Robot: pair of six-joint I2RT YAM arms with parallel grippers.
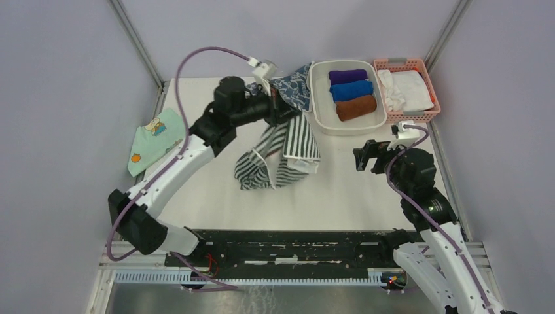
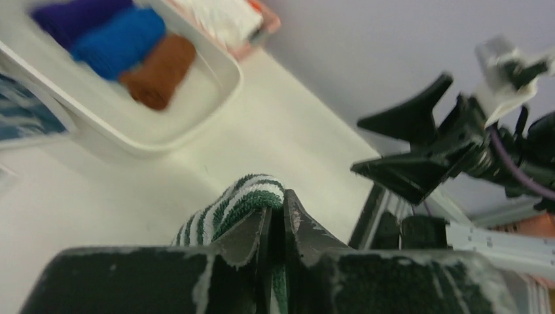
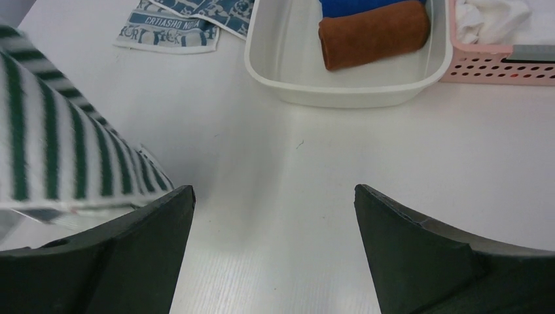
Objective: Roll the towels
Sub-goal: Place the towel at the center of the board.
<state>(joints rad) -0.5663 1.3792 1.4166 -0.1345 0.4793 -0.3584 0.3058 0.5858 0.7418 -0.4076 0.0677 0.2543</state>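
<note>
Left fingers (image 2: 247, 241) pinch towel (image 2: 243, 196) (right fingers (image 3: 124, 255) spread).

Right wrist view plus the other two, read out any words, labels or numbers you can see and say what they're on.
"CRYIASHO NIMA", roughly, in capitals on the band of the blue patterned towel; it is blurred, so uncertain.
A second lettered strip below it on that towel: too blurred to read.
On the striped towel and the mint-green cloth: no readable text.

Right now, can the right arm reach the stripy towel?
Probably yes. The right arm has open jaws pointing toward the stripy towel, only bare table between. The left jaws pinch it.
</note>
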